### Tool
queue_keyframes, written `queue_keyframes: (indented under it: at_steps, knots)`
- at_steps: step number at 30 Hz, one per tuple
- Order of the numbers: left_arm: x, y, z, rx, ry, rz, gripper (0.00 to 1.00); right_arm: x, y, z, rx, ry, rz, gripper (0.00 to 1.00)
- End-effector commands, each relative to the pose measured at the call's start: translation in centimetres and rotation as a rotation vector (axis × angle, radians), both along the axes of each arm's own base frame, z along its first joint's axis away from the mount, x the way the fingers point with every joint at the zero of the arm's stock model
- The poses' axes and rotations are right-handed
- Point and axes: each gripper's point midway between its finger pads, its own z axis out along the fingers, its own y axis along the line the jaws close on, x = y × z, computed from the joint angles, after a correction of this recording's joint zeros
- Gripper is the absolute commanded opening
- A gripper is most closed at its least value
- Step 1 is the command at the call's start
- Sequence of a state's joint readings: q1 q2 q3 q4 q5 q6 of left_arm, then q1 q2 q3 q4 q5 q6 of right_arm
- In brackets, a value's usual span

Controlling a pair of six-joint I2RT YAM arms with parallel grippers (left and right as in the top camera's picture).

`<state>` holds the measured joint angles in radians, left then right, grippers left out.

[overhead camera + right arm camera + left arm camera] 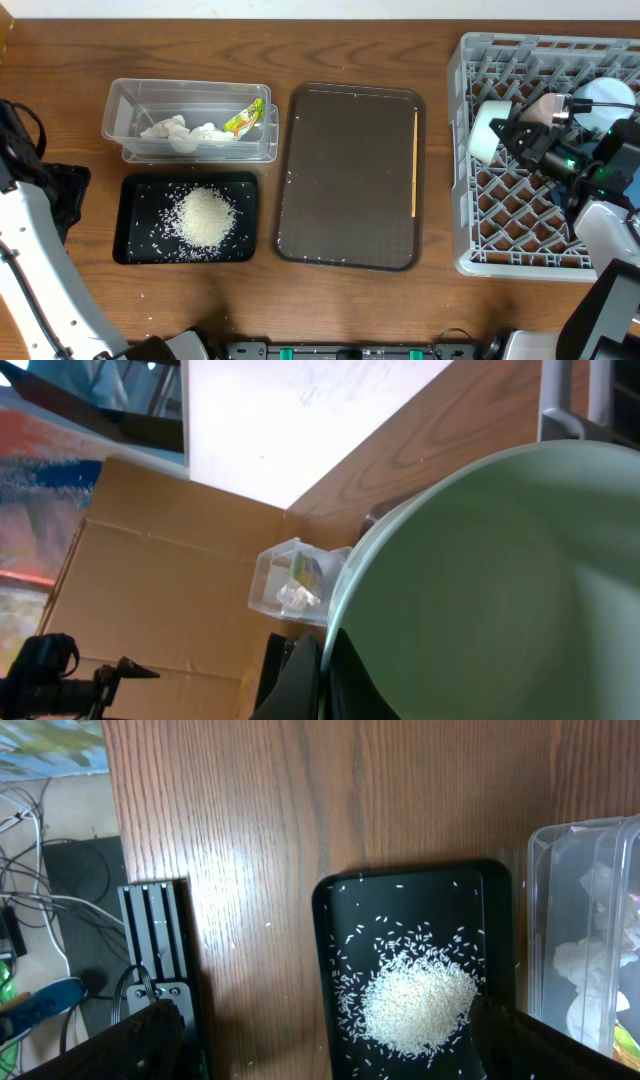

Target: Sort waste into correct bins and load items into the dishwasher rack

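Right gripper (508,126) pinches mint green dish (483,134) by its rim, frame right. A thin hold could slip and the dish would drop crooked into dishwasher rack (468,215). Left gripper (320,1048) is spread.

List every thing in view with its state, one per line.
clear plastic rectangular tub: holds crumpled white tissue wads and green-and-yellow printed wrapper
shallow black rectangular tray: holds loose white rice grains
dark brown serving tray: thin wooden stick lies along its right edge
mint green dish: gripped, over large grey plastic lattice rack
left claw: open, empty
right claw: shut on mint green dish
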<state>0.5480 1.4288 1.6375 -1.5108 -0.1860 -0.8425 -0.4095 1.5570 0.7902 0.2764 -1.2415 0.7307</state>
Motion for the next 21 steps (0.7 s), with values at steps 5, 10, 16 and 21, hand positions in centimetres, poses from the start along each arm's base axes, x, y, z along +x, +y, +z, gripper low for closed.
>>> queue_keyframes:
  at_steps: [5, 10, 16, 21]
  knots:
    - [-0.1, 0.2, 0.1, 0.006, 0.001, 0.021, 0.94, -0.3, -1.0, -1.5, 0.000, 0.043, -0.024, 0.02]
    - [-0.1, 0.2, 0.1, 0.006, 0.001, 0.021, 0.94, -0.5, -1.4, -3.6, -0.047, 0.109, -0.064, 0.04]
    - [-0.1, 0.2, 0.1, 0.006, 0.001, 0.021, 0.94, -0.7, -1.9, -3.5, -0.060, 0.109, -0.083, 0.06]
    - [-0.1, 0.2, 0.1, 0.006, 0.001, 0.021, 0.94, -1.5, -2.8, -1.8, -0.073, 0.094, -0.123, 0.06]
